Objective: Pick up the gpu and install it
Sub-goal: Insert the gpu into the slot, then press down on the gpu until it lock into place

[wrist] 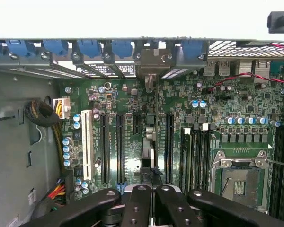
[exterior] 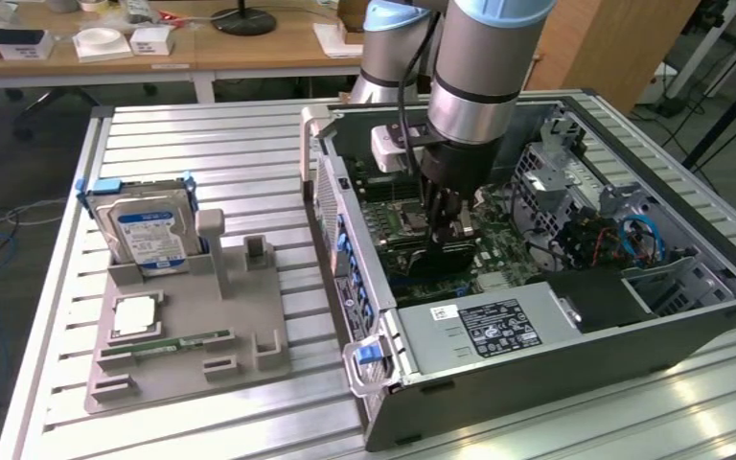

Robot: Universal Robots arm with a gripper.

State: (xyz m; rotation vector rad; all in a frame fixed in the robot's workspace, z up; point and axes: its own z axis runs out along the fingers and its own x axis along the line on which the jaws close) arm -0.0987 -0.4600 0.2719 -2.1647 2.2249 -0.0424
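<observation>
From the exterior view, your arm reaches down into the open computer case, which lies on its side on the ribbed aluminium table. The gripper is closed on the gpu, a thin dark card hanging edge-down just over the motherboard, near the middle of the case. I judge you are in the install step, with the pick-up done. On the exterior view's left, the grey moulded tray holds the boxy hard drive with its blue-white label, a square silver processor and the narrow green memory stick. They sit well apart from the work.

In the wrist view, the black, rounded fingers are drawn tight together around the gpu, seen edge-on as a thin vertical strip. Its dull metal bracket is at the far end, against the perforated rear wall beside the blue plastic clips. The card lies between two long black slots, with a white slot further off and the steel-framed processor socket on the other side. Whether the card edge has entered a slot I cannot tell.

To my eye, seating calls for the card's edge to be square over its slot, the bracket to meet the rear opening, and a straight, even push. The board is crowded with small upright capacitors, so a tilted card could catch.
</observation>
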